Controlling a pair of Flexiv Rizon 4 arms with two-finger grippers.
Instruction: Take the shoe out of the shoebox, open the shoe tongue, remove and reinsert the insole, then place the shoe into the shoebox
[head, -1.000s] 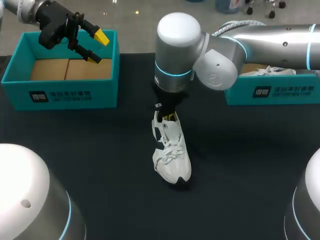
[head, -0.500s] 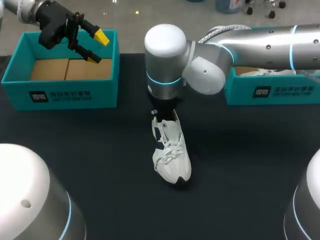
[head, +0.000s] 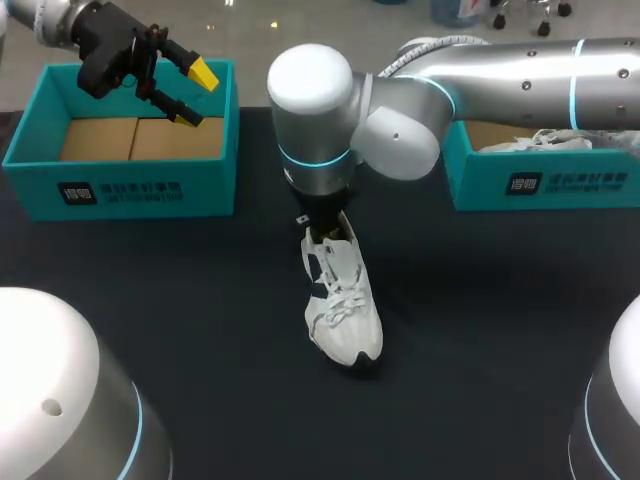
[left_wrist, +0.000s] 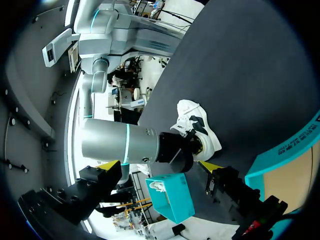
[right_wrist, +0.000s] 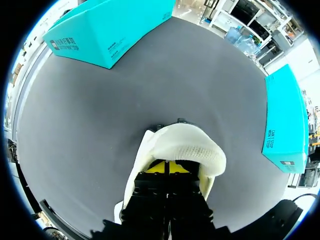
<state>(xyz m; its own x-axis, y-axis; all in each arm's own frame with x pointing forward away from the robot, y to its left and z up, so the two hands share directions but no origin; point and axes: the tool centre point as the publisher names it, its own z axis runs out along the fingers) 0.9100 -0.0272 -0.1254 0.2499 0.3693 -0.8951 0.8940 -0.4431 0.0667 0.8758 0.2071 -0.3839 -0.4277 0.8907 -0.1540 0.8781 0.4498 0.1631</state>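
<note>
- Head view: the white sneaker (head: 343, 300) is seen lying at the middle of the table (head: 180, 330). Its long axis runs from the heel on the far side to the toe toward the near edge. The right gripper (head: 322, 222) is set straight down on the heel end, so the right arm is much the nearer. The left gripper (head: 188, 92) is held well apart, over the left shoebox (head: 130, 185) at the far left corner, with its fingers spread. The right shoebox (head: 540, 185) stands at the far right.
- Left wrist view: the sneaker is seen far ahead of the spread yellow tips, with the right arm's wrist on its heel.
- Right wrist view: the yellow tips are seen pressed together inside the sneaker's opening. A white padded part, the heel collar, is raised just ahead of them. Whether the insole is caught between the tips cannot be told.
</note>
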